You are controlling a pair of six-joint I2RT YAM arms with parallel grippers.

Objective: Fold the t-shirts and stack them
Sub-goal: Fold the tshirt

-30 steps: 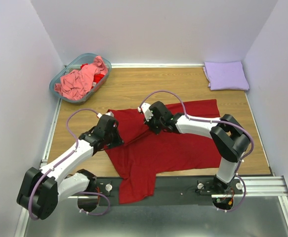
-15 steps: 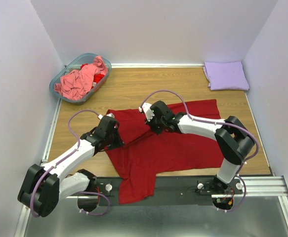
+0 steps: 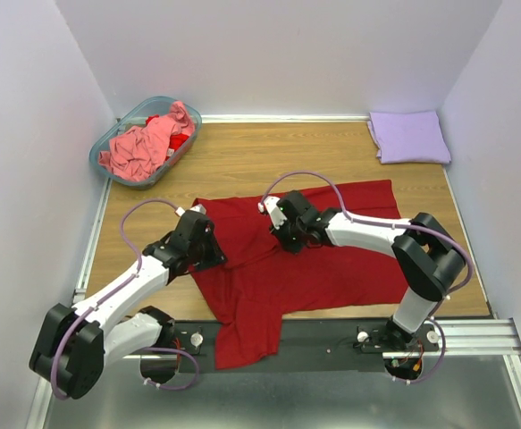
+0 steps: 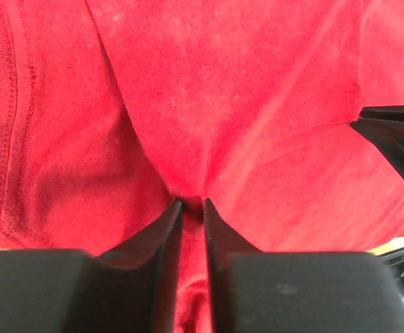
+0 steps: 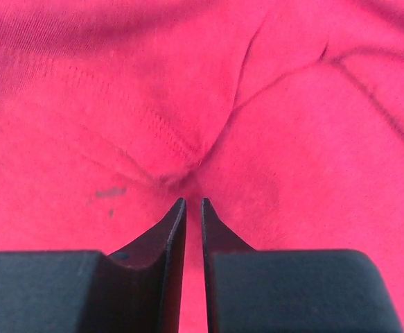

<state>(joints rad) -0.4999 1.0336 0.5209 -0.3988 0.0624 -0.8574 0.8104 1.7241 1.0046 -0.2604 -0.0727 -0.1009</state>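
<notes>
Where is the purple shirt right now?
In the top view, the lavender shirt lies folded at the far right corner of the table, well apart from the red shirt spread out in the middle.

I am seeing the dark red cloth t-shirt [image 3: 323, 268] lying soft and matt, its weave looking fuzzy along stitched hems. The light-brown wooden tabletop [image 3: 242, 161] is showing smooth grain. At eleven o'clock the translucent teal plastic basket [image 3: 106, 172] is glinting glossy; at six o'clock the grey metal rail [image 3: 474, 332] is giving a dull sheen.
</notes>
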